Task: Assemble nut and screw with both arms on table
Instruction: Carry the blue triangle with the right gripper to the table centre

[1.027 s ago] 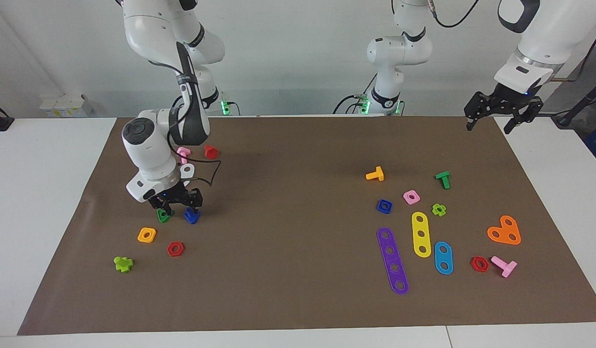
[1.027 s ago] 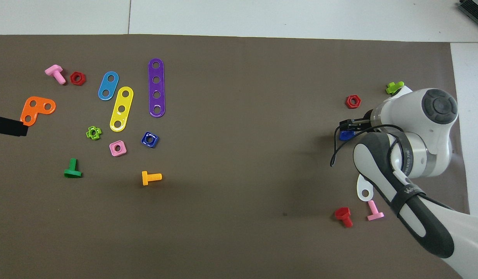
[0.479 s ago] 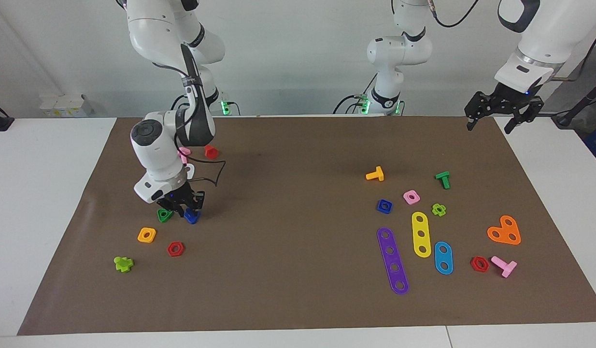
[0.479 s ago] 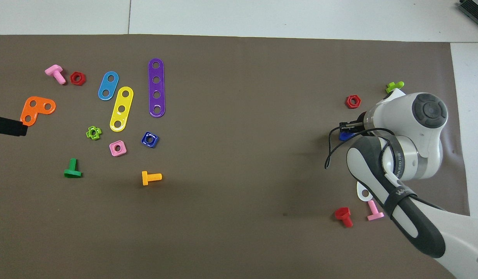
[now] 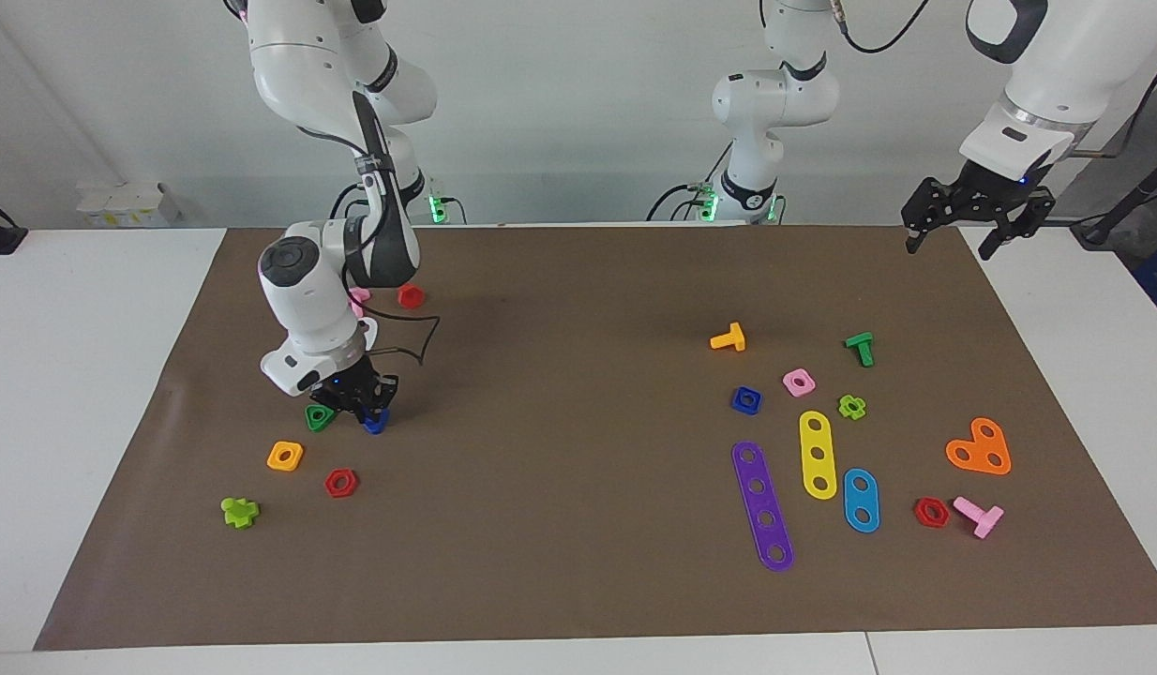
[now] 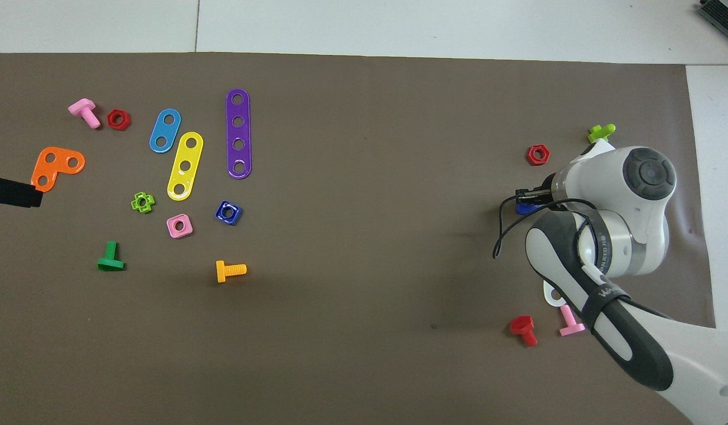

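Two arms: right gripper (image 5: 369, 410) jaws clamped on screw (image 5: 375, 422), left gripper (image 5: 958, 234) idle.

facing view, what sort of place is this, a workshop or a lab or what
Most likely a robotics lab: two white arms stand at a white table under a brown mat, and bright plastic toy nuts, bolts and strips, such as the purple strip, lie scattered as practice pieces against a bare wall.

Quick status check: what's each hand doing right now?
Left hand: open, empty, waiting over the mat's corner.
Right hand: shut on the blue screw.
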